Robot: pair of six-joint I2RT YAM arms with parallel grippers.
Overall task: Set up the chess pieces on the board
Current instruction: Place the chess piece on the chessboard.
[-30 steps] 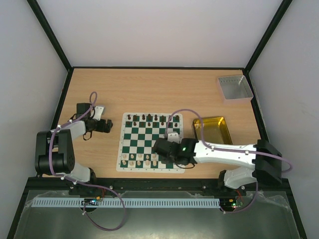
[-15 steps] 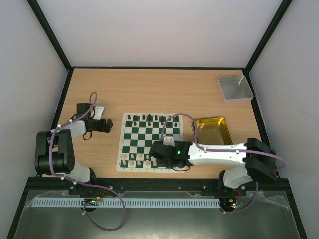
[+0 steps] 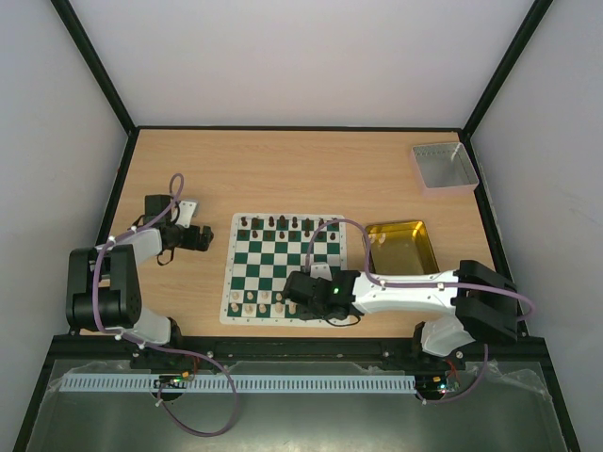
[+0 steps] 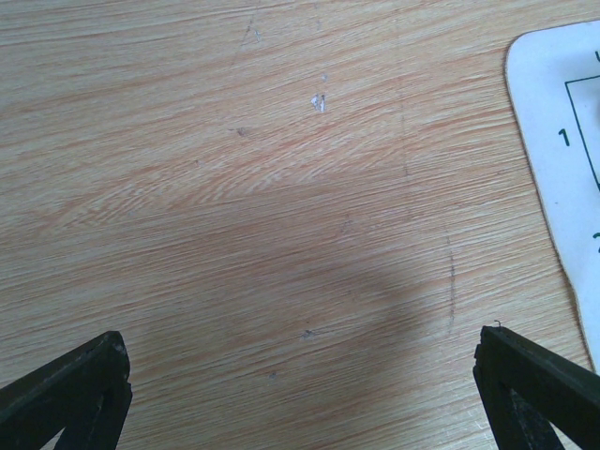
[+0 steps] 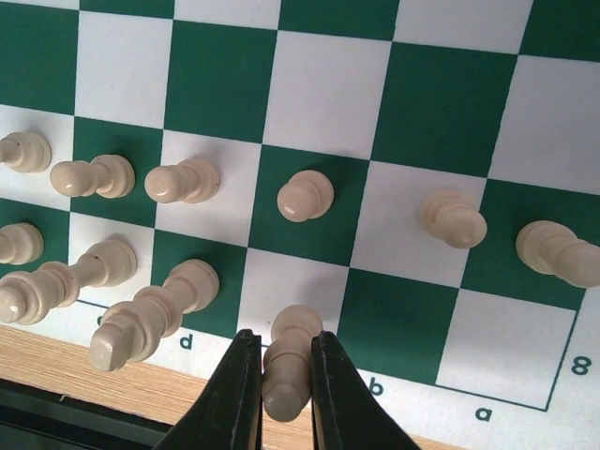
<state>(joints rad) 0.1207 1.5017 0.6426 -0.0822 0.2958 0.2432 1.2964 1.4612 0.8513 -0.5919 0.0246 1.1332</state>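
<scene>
The right gripper (image 5: 286,398) is closed narrow on 1 cream wooden chess piece (image 5: 289,352). Its 2 black fingers (image 5: 239,394) press this piece from both sides. The base of the piece is over a white square in the edge row of the flat green and white checked board (image 5: 319,84), between the printed letters "d" and "b" on the white border. I cannot tell if the base touches the square.

Other cream pieces (image 5: 305,197) stand near it in 2 rows on the same side. In the top view, small dark brown pieces (image 3: 283,224) stand along the far edge of the board.

The left gripper (image 4: 300,375) is wide open and holds nothing. It is over the light wooden table (image 4: 234,187), near the left border of the board.

A gold metal tin (image 3: 403,247) lies just beside the board on its right. A grey square tray (image 3: 443,166) lies near the far right corner of the table.
</scene>
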